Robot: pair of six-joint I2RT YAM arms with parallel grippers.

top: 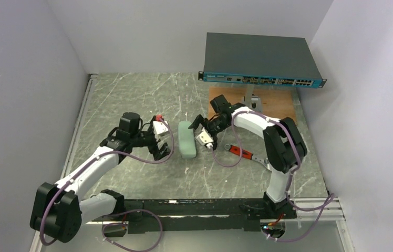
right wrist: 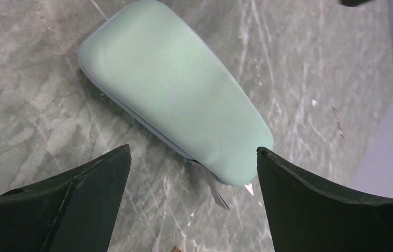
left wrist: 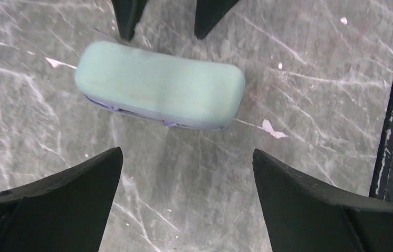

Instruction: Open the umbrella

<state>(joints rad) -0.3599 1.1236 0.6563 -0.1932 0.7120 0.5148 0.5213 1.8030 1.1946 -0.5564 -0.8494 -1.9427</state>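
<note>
From above, my left pincer (top: 164, 143) and right pincer (top: 198, 130) flank the mint-green case (top: 186, 139) on the desk (top: 131, 94), both arms reaching low. Left wrist: jaws wide, empty, short of the case. Right wrist: jaws wide, the case's end between them. I cannot make out the umbrella.

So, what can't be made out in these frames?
- Umbrella: unseen in every view; the closed mint-green case hides any contents.
- Red-handled tool, top view: partly behind the right arm, too small to identify.
- Network switch port labels, top view: too small.
</note>
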